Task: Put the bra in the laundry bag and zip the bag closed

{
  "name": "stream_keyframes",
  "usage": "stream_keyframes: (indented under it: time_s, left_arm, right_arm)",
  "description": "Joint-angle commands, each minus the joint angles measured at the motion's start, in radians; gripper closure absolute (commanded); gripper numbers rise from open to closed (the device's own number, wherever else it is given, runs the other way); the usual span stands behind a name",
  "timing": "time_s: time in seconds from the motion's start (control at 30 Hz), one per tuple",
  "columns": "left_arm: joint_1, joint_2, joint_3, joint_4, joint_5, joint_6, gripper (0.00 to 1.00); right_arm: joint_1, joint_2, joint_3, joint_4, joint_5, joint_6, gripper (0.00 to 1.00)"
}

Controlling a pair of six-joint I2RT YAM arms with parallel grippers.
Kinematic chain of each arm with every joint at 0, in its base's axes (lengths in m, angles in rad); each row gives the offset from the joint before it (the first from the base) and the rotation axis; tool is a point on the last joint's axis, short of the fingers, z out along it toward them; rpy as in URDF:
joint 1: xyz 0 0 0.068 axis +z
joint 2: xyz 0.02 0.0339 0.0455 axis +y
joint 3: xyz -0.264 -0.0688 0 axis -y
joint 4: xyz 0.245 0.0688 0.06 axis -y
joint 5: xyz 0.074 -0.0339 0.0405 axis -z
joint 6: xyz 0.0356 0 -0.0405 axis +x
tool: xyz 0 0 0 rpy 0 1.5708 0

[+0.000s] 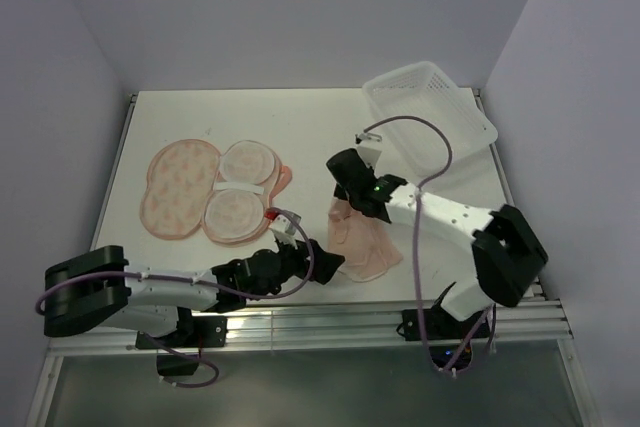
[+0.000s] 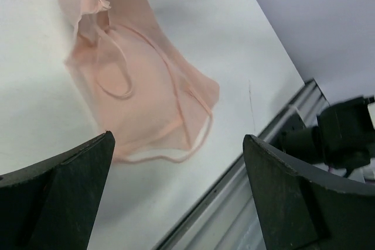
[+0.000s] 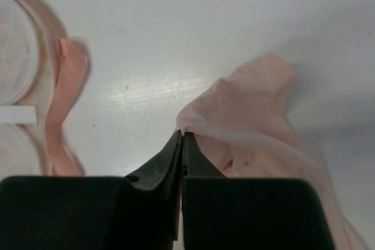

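The pale peach bra (image 1: 368,245) lies bunched on the table near the front edge, right of centre. My right gripper (image 1: 345,209) is shut on its upper edge and holds that edge up; in the right wrist view the closed jaws (image 3: 183,136) pinch a fold of the bra (image 3: 258,121). My left gripper (image 1: 325,265) hovers well above the table at the bra's left side, open and empty. In its wrist view the wide-apart fingers (image 2: 64,191) frame the bra (image 2: 140,86) just ahead. The laundry bag (image 1: 180,187) lies spread open at the left, mesh inside up.
A white plastic lattice basket (image 1: 430,112) stands at the back right corner. The bag's pink zipper edge and loop (image 3: 64,86) lie just left of the right gripper. The table's metal front rail (image 2: 246,191) runs close under the left gripper.
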Motion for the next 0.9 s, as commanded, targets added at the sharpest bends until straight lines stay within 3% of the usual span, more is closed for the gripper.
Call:
stream_keyframes:
  time_s: [0.0, 0.03, 0.07, 0.1, 0.13, 0.17, 0.3, 0.37, 0.43, 0.57, 0.6, 0.73, 0.87]
  left_arm:
    - [0.029, -0.093, 0.012, -0.174, -0.135, -0.020, 0.01]
    - [0.042, -0.123, 0.012, -0.192, -0.122, -0.021, 0.01]
    - [0.079, -0.137, 0.006, -0.208, -0.114, -0.023, 0.01]
    - [0.110, -0.160, 0.004, -0.238, -0.094, -0.039, 0.01]
    - [0.187, -0.171, 0.003, -0.248, -0.012, -0.049, 0.01]
    - [0.225, -0.182, 0.001, -0.246, 0.041, -0.050, 0.01]
    - [0.285, -0.164, 0.044, -0.271, 0.075, 0.011, 0.05]
    - [0.311, -0.129, 0.108, -0.305, 0.127, 0.026, 0.08]
    - [0.322, -0.069, 0.162, -0.303, 0.145, 0.029, 0.12]
    - [0.320, 0.013, 0.196, -0.277, 0.216, 0.013, 0.24]
    - [0.316, 0.034, 0.195, -0.282, 0.214, -0.003, 0.24]
    - [0.257, 0.080, 0.175, -0.298, 0.178, -0.046, 0.21]
    - [0.213, 0.151, 0.175, -0.271, 0.185, -0.089, 0.20]
  right_arm:
    - [-0.047, 0.102, 0.126, 0.116, -0.082, -0.056, 0.99]
    - [-0.065, 0.153, 0.150, 0.116, -0.121, -0.065, 0.93]
    - [-0.071, 0.174, 0.178, 0.108, -0.129, -0.082, 0.78]
    - [-0.077, 0.193, 0.222, 0.102, -0.134, -0.096, 0.71]
    - [-0.087, 0.204, 0.238, 0.096, -0.154, -0.108, 0.56]
    - [-0.093, 0.201, 0.249, 0.096, -0.154, -0.136, 0.36]
    - [-0.145, 0.141, 0.206, 0.121, -0.238, -0.229, 0.33]
    - [-0.203, 0.133, 0.188, 0.128, -0.391, -0.333, 0.39]
    - [-0.241, 0.159, 0.194, 0.069, -0.463, -0.383, 0.38]
    - [-0.330, 0.192, 0.178, 0.058, -0.640, -0.570, 0.30]
    - [-0.347, 0.201, 0.178, 0.050, -0.721, -0.599, 0.26]
    - [-0.380, 0.270, 0.220, 0.018, -0.781, -0.722, 0.14]
    - [-0.384, 0.363, 0.314, -0.043, -0.879, -0.878, 0.11]
